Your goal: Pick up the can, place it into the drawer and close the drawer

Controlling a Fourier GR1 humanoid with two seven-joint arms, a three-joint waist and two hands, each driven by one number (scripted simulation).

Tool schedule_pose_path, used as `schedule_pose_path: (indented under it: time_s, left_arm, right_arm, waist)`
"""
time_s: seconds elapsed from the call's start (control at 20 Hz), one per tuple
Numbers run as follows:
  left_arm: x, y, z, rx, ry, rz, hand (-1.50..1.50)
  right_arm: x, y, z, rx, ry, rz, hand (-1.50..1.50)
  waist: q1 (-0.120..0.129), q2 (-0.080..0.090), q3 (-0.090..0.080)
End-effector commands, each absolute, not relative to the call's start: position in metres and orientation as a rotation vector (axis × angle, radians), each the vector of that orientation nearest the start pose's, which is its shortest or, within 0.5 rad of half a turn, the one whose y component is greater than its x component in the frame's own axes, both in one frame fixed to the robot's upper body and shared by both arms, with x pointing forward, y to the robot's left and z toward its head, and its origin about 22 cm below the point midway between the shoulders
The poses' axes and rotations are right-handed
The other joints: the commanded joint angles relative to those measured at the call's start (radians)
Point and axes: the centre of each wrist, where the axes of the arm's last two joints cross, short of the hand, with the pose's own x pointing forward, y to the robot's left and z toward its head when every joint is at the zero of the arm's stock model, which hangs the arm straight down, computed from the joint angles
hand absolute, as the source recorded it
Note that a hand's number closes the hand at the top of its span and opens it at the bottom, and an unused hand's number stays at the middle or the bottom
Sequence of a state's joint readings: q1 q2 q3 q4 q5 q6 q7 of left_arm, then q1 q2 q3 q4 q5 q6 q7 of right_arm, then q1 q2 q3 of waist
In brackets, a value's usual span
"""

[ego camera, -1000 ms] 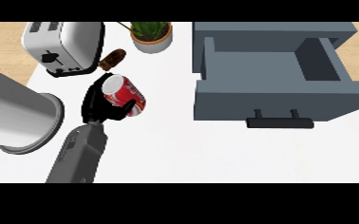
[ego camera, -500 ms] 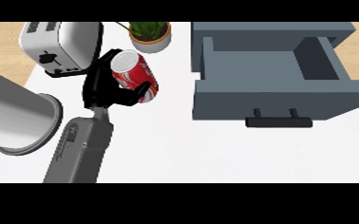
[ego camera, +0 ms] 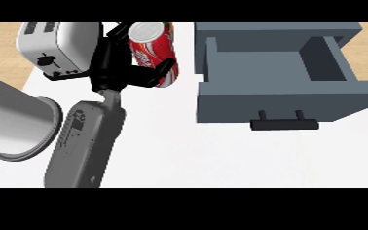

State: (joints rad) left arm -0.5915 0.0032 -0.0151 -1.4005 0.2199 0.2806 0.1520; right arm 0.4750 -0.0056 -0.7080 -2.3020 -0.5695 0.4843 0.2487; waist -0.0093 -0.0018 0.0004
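The red can (ego camera: 155, 53) with a silver top is lifted off the white counter, left of the drawer. My left hand (ego camera: 113, 71) is shut on it, fingers curled round its left side and thumb across its lower front. The grey drawer (ego camera: 212, 73) stands pulled open at the right, its inside bare, with a dark handle (ego camera: 284, 124) on its front. The can hangs a short way left of the drawer's left wall. My right hand does not show.
A silver toaster (ego camera: 52, 46) stands at the back left, just behind my hand. A large grey round container (ego camera: 22, 124) sits at the left edge beside my forearm. White counter (ego camera: 215, 161) stretches in front of the drawer.
My left hand has raised the can higher and carried it a little to the right, toward the drawer. The plant behind it is now hidden.
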Motion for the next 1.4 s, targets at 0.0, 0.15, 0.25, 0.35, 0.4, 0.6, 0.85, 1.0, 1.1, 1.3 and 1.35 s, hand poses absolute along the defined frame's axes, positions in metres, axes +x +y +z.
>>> schedule_pose_path:
  time_s: [0.0,0.15,0.25,0.35,0.4,0.6,0.85,1.0,1.1,1.3,1.35]
  left_arm:
    - [0.350,0.134,0.159,-0.229,-1.729,0.137,1.50]
    - [0.362,0.096,0.163,-0.220,-1.721,0.131,1.50]
    - [0.371,0.100,0.169,-0.216,-1.728,0.123,1.50]
    - [0.371,0.099,0.183,-0.234,-1.730,0.109,1.50]
    - [0.386,0.087,0.182,-0.202,-1.735,0.113,1.50]
    - [0.396,0.064,0.184,-0.196,-1.720,0.131,1.50]
    - [0.399,0.046,0.189,-0.180,-1.753,0.086,1.50]
    - [0.406,0.032,0.205,-0.179,-1.754,0.085,1.50]
    - [0.407,0.017,0.223,-0.181,-1.728,0.083,1.50]
    - [0.417,0.020,0.208,-0.162,-1.732,0.079,1.50]
    - [0.423,0.018,0.209,-0.158,-1.728,0.075,1.50]
  right_arm:
    - [0.059,-0.366,0.113,-0.164,-1.782,-0.142,-1.50]
    - [0.051,-0.365,0.119,-0.166,-1.791,-0.140,-1.50]
    - [0.051,-0.367,0.117,-0.159,-1.783,-0.145,-1.50]
    - [0.060,-0.371,0.120,-0.163,-1.788,-0.146,-1.50]
    - [0.061,-0.374,0.109,-0.162,-1.765,-0.152,-1.50]
    - [0.074,-0.353,0.123,-0.153,-1.788,-0.124,-1.50]
    - [0.073,-0.360,0.117,-0.145,-1.781,-0.150,-1.50]
    - [0.079,-0.362,0.118,-0.160,-1.784,-0.156,-1.50]
    - [0.071,-0.365,0.114,-0.127,-1.791,-0.146,-1.50]
    - [0.074,-0.374,0.119,-0.142,-1.786,-0.136,-1.50]
    - [0.075,-0.357,0.124,-0.156,-1.798,-0.123,-1.50]
  waist:
    - [0.002,0.000,0.000]
    - [-0.013,0.001,0.000]
    - [-0.008,0.002,0.000]
    - [-0.002,0.001,0.000]
    - [-0.011,0.004,0.000]
    - [-0.017,0.006,0.000]
    - [-0.017,0.005,0.000]
    - [-0.018,0.006,0.000]
    - [-0.029,0.006,0.000]
    - [-0.027,0.007,0.000]
    - [-0.039,0.012,0.000]
